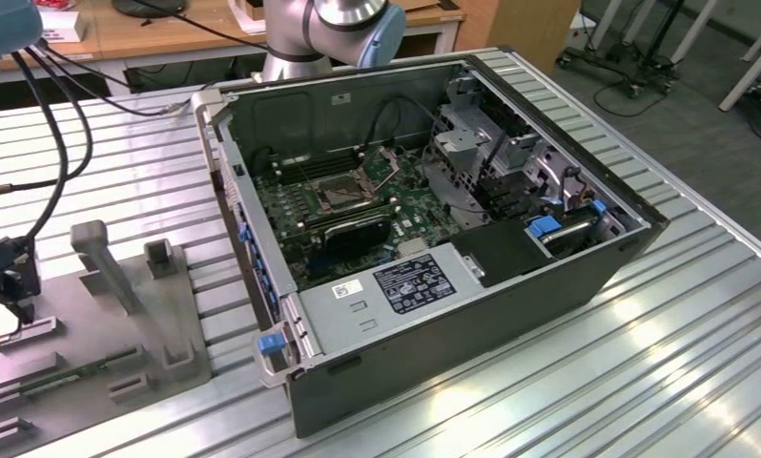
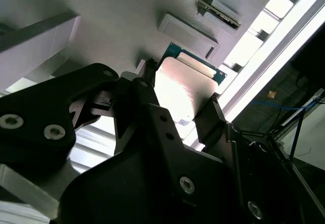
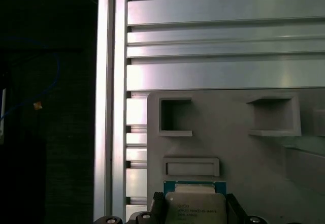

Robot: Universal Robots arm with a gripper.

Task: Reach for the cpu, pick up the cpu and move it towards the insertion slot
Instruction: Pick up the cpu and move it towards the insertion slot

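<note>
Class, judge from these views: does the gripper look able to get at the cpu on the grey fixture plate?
Probably yes: the gripper sits right at the cpu on the fixture plate; nothing covers its face, and nearby raised frames stand apart.

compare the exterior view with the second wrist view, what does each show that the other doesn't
Exterior view: the open computer case, with the insertion slot on its green board. Second wrist view: the gripper closed on two opposite edges of the cpu. Both: the grey fixture plate and the slatted metal table.
</note>
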